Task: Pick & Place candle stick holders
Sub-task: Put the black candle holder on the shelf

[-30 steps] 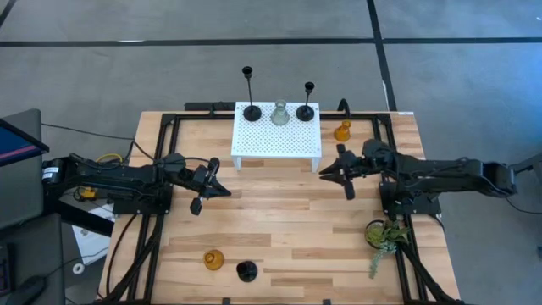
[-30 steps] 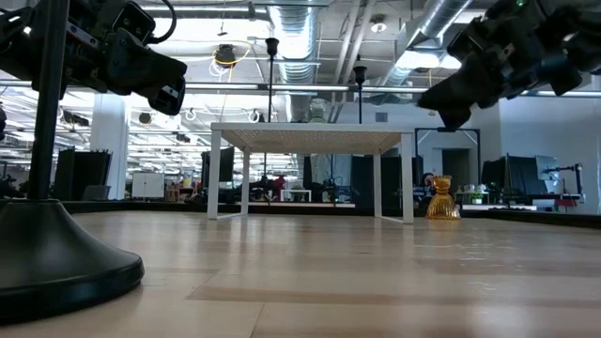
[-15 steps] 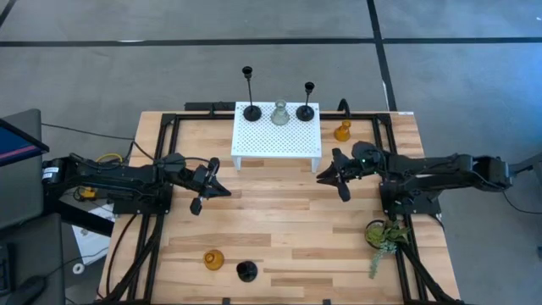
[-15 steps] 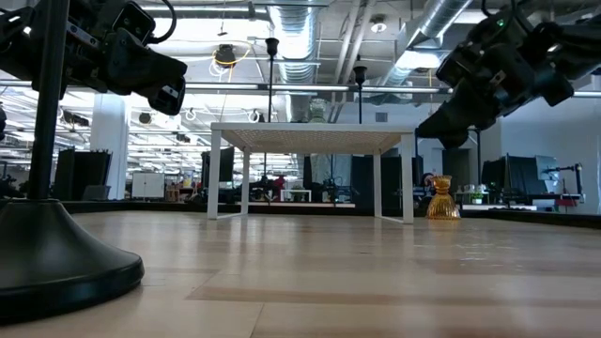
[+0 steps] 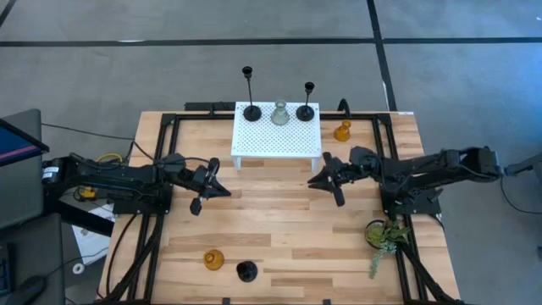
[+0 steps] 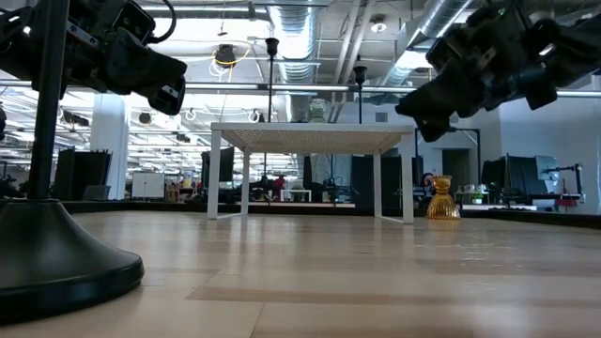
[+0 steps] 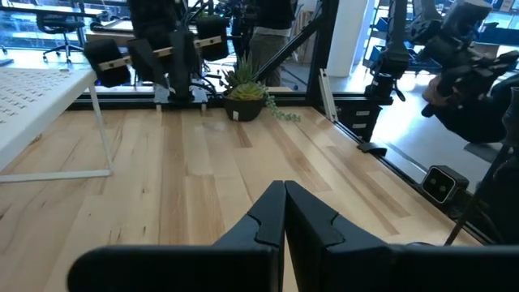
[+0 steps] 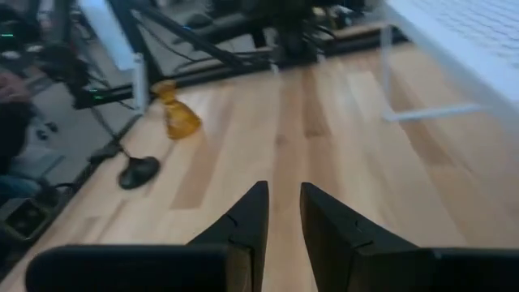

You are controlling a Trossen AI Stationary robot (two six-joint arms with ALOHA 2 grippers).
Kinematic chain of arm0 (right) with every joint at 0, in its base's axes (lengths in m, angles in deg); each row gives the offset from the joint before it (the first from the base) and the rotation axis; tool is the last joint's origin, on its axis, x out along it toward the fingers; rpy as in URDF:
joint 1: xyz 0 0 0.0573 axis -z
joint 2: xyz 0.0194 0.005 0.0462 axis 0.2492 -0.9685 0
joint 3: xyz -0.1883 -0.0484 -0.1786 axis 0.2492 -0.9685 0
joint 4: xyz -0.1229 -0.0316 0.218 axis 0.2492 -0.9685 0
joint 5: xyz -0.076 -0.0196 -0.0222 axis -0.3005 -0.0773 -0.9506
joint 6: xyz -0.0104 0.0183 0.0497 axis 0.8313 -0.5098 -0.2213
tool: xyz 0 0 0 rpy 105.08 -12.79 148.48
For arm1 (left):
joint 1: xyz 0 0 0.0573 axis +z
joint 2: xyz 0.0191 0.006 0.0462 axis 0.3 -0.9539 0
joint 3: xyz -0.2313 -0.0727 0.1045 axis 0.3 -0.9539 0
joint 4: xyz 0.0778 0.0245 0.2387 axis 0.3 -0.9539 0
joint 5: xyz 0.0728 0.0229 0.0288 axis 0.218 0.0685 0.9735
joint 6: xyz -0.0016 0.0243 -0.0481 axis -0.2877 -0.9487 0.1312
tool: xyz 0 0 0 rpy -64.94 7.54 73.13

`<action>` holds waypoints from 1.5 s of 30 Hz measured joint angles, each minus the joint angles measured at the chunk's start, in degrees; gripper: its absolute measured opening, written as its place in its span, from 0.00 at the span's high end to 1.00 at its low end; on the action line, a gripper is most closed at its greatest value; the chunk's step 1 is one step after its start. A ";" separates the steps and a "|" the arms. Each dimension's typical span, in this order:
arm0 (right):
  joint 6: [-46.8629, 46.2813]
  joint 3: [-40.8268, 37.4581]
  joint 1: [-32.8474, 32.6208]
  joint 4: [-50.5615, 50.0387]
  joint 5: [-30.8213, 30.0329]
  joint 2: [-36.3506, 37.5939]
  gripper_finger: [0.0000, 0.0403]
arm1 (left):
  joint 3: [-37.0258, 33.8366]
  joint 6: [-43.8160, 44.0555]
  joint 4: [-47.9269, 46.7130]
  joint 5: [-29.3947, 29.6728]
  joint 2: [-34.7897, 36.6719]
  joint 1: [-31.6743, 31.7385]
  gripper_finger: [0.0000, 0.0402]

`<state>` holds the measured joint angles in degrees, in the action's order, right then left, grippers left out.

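Observation:
A white perforated stand (image 5: 278, 140) at the far middle carries a tall black thin-stemmed holder (image 5: 251, 110), a clear glass holder (image 5: 280, 113) and a shorter black holder (image 5: 306, 111), each standing on its base. One amber glass holder (image 5: 342, 131) stands on the table right of the stand. Another amber holder (image 5: 213, 259) and a black round-based holder (image 5: 246, 271) stand near the front edge; both show in the right wrist view (image 8: 180, 118) (image 8: 139, 172). My left gripper (image 5: 225, 190) is shut and empty, left of centre. My right gripper (image 5: 312, 181) hovers open by a narrow gap, empty, by the stand's right front leg.
A green plant sprig in a pot (image 5: 381, 235) sits at the right front. Black frame rails (image 5: 161, 169) run along the table's left and right sides. Bare wood lies between the two grippers and toward the near edge (image 5: 279, 229).
My right gripper has moved toward the table's left and slightly toward the near edge, away from the amber holder beside the stand, staying above the table and empty. My left arm has kept still. No holder has moved.

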<state>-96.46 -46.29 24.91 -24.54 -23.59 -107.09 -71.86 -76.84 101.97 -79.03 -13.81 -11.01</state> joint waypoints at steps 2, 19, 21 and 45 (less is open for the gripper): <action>-0.02 0.07 -2.36 2.26 -0.77 -0.72 0.84 | 0.00 0.00 0.00 0.02 -0.01 -1.11 0.98; -1.94 0.07 -16.34 10.89 -22.34 -1.45 0.84 | 0.00 -3.48 3.42 6.00 -9.10 -20.06 0.98; -1.94 0.07 -17.24 12.14 -23.54 -1.45 0.84 | 0.00 -3.19 6.02 5.18 -12.00 -21.48 0.98; -4.38 0.04 -19.89 15.41 -31.52 -1.45 0.84 | 12.08 0.22 14.08 0.25 -36.82 -34.03 0.98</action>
<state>-100.83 -46.24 5.02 -9.12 -55.11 -108.54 -59.79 -76.62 116.04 -78.79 -50.63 -45.03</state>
